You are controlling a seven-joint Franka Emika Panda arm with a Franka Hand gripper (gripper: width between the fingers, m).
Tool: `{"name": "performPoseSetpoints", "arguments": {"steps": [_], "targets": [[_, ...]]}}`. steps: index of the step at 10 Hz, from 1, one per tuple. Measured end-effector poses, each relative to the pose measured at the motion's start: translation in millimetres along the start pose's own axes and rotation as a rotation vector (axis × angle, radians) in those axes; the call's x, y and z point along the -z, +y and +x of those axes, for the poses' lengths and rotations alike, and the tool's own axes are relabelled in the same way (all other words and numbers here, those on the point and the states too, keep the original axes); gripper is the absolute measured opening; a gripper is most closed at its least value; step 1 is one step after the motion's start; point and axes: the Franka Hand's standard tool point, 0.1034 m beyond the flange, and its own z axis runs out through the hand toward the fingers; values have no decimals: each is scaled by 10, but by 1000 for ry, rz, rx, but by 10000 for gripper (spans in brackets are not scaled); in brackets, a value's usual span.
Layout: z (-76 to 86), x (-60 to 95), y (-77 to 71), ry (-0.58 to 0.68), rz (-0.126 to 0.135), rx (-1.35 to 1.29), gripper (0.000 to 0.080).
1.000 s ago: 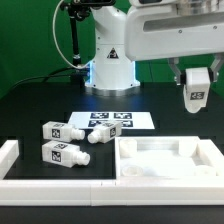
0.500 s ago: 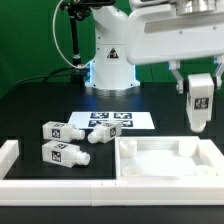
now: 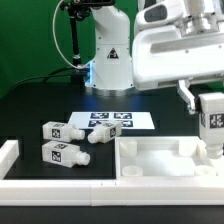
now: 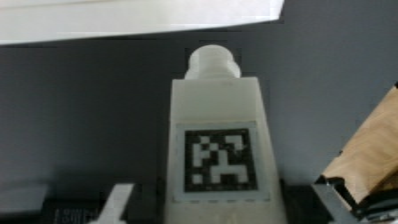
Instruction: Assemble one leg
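My gripper (image 3: 212,106) is shut on a leg (image 3: 213,122), a white square block with a black-and-white tag. It hangs upright at the exterior view's right, peg end down, just above the far right corner of the large white tray-like panel (image 3: 160,158). In the wrist view the leg (image 4: 217,130) fills the middle between my two fingers (image 4: 119,203), with its round peg (image 4: 214,62) pointing away toward the panel's white edge (image 4: 143,18). Whether the peg touches the panel is hidden.
Three more legs lie on the black table at the exterior view's left (image 3: 60,130), (image 3: 60,153), (image 3: 99,133). The marker board (image 3: 112,120) lies behind them. A white border rail (image 3: 10,156) runs along the left and front. The robot base (image 3: 110,60) stands at the back.
My gripper has carried the leg down and toward the exterior view's right, from above the table to just over the panel's right corner. The loose legs have not moved.
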Motion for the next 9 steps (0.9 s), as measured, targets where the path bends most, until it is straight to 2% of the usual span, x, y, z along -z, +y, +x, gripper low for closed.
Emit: {"name": "performPoseSetpoints", "arguments": {"steps": [2, 4, 9], "targets": [[-6, -7, 8, -2, -2, 5, 287], [-194, -87, -42, -32, -12, 67, 287], [-381, -166, -2, -37, -21, 106, 287]]}}
